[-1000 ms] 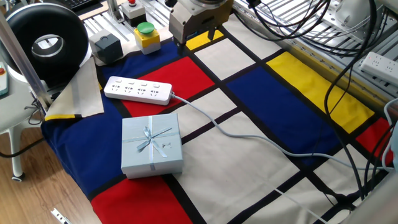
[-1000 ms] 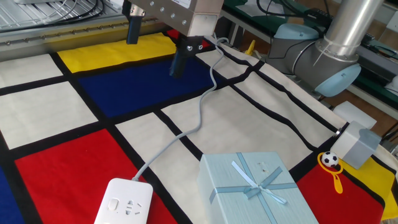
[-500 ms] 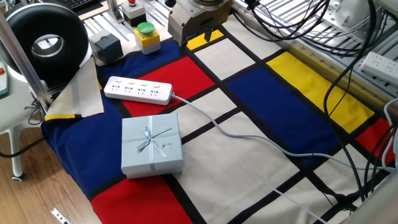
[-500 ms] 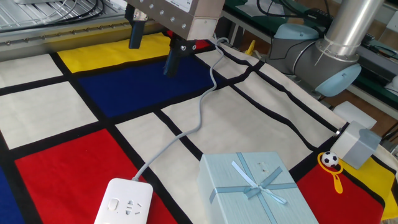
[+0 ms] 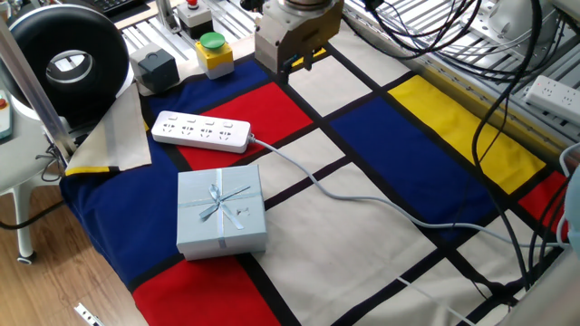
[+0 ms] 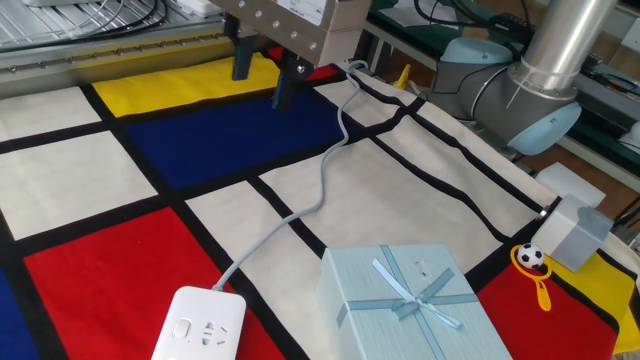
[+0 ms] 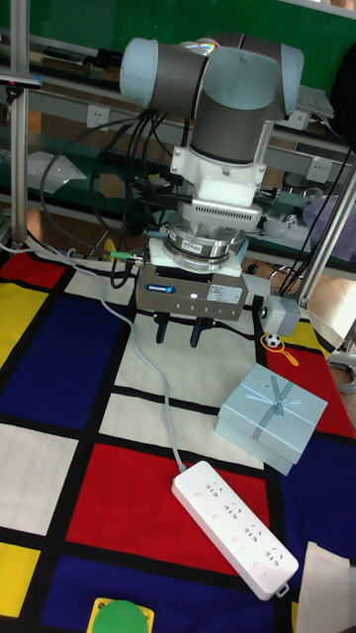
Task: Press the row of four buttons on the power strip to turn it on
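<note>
- The long slim white plastic power strip point(image 5: 201, 131) lies flat on the table, on the red panel of the colour-block cloth point(image 5: 426, 136), with its pale grey cable point(image 5: 362, 201) snaking off across the white and blue panels.
- The four small white buttons point(image 7: 229, 515) sit in a line along one long edge of the strip, one per socket group (too small here to tell whether any is pressed in).
- A pale blue gift box with a ribbon bow point(image 5: 220, 210) stands just beside the strip, apart from it.
- The gripper point(image 6: 263, 78) hangs in the air over the white panels near the middle of the cloth, well apart from the strip and touching nothing.
- Its two dark fingers point(image 6: 243, 60) point downwards with a clear but narrow gap between them, and they hold nothing.
- A big green round button on a yellow box point(image 5: 214, 52) and a red round button point(image 5: 191, 7) stand beyond the strip (neither belongs to this task).
- Progress, as I judge it: nothing on the strip looks pressed yet, so all four presses appear to be left.
- What remains: bring the fingers across to one end of the strip, lower a tip onto the first button, then work along the row.
</note>
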You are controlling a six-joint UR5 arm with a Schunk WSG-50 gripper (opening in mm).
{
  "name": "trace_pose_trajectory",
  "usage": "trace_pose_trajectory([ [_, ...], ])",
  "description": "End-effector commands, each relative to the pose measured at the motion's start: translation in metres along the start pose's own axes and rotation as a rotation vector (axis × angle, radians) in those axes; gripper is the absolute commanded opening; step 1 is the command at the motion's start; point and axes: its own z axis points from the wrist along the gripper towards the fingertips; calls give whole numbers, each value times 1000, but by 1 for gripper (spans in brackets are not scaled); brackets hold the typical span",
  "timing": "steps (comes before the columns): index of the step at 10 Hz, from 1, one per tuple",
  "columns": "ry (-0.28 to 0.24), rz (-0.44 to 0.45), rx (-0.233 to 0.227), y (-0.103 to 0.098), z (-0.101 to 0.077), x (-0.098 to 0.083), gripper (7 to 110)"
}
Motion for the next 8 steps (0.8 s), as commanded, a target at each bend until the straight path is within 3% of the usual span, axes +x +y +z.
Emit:
trace_pose_trajectory([
  [1, -77, -58, -13, 14, 6, -17, 7],
  [2, -76, -63, 8, 16, 7, -15, 7],
  [3, -50, -68, -63, 37, 8, -7, 7],
  [4, -58, -110, -98, 46, 11, -8, 7],
  [6, -8, -160, -19, 29, 13, 4, 7],
  [7, -14, -213, -24, 30, 12, 3, 7],
  [8, -59, -278, -44, 37, 12, -7, 7],
])
